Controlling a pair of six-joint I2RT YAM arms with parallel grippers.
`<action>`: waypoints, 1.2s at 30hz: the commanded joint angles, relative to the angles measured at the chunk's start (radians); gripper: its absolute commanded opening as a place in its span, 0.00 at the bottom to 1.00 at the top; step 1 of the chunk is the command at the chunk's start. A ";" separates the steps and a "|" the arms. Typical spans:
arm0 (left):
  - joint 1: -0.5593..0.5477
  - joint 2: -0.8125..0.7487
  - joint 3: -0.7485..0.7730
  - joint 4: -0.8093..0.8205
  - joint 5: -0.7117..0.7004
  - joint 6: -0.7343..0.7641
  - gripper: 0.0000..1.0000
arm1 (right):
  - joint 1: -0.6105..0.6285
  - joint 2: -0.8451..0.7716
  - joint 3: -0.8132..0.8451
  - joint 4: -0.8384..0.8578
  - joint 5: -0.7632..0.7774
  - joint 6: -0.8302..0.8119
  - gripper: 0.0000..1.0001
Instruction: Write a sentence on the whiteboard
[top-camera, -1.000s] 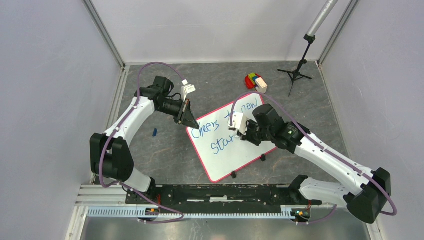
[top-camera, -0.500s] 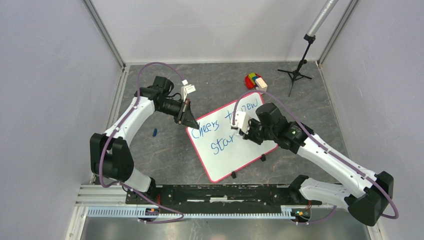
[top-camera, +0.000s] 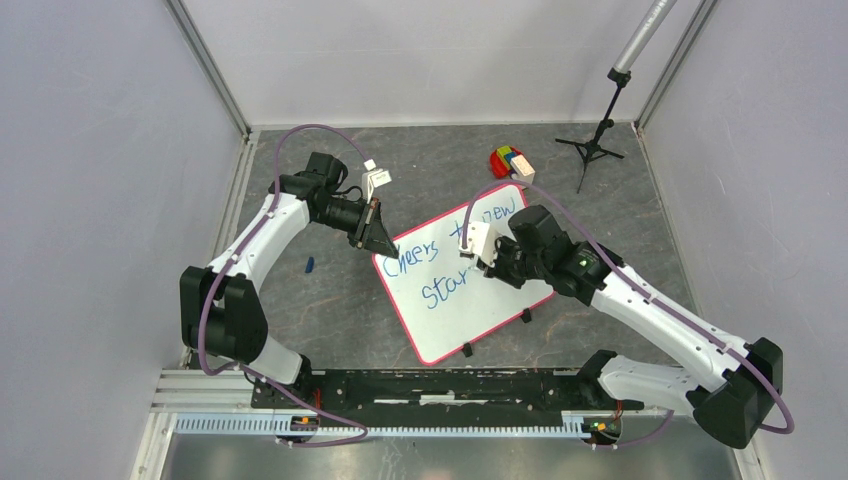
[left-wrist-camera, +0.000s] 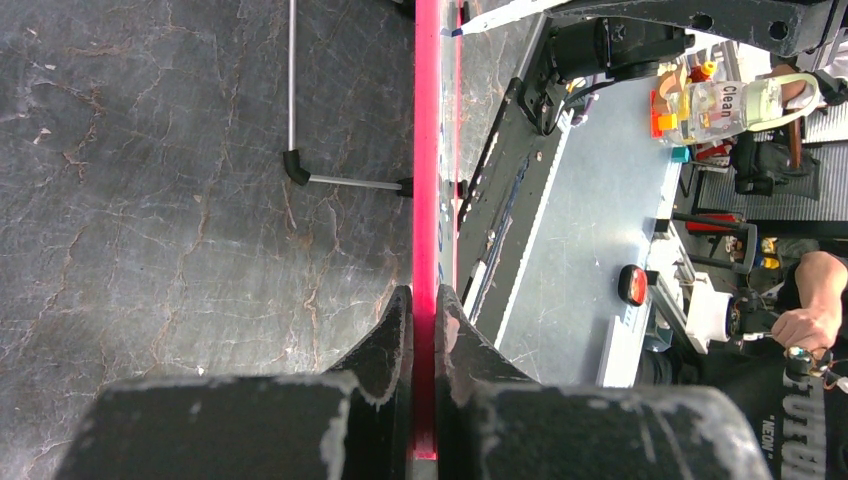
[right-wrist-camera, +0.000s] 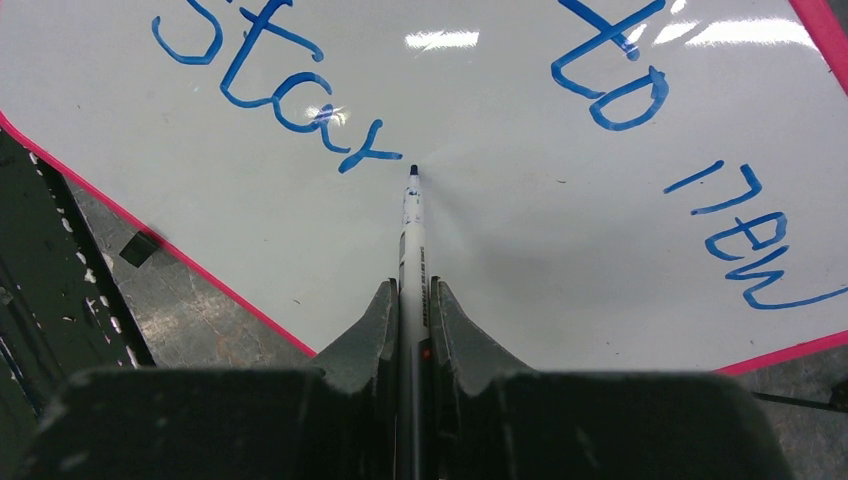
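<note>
Right gripper (right-wrist-camera: 411, 292) moves only a tiny bit | clamps marker (right-wrist-camera: 411, 240), tip just past "Star" | left gripper (left-wrist-camera: 424, 300) pinches whiteboard (top-camera: 470, 315) rim, 9 o'clock corner; board mid surface (top-camera: 330, 300) | sentence (top-camera: 415, 257) shows "Cheers to new Star"; last word looks unfinished

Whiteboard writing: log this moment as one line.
left gripper: shut on whiteboard edge | right gripper: shut on marker | marker tip: just after the r | sentence: reads Cheers to new Star, unfinished
</note>
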 joint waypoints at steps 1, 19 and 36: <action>-0.007 0.002 0.027 0.020 -0.046 0.035 0.02 | -0.008 0.000 0.017 0.032 0.036 -0.014 0.00; -0.008 0.008 0.037 0.020 -0.041 0.028 0.02 | -0.045 -0.021 0.064 -0.003 0.007 -0.057 0.00; -0.008 0.001 0.031 0.020 -0.040 0.034 0.02 | -0.044 0.026 0.079 0.034 -0.015 -0.058 0.00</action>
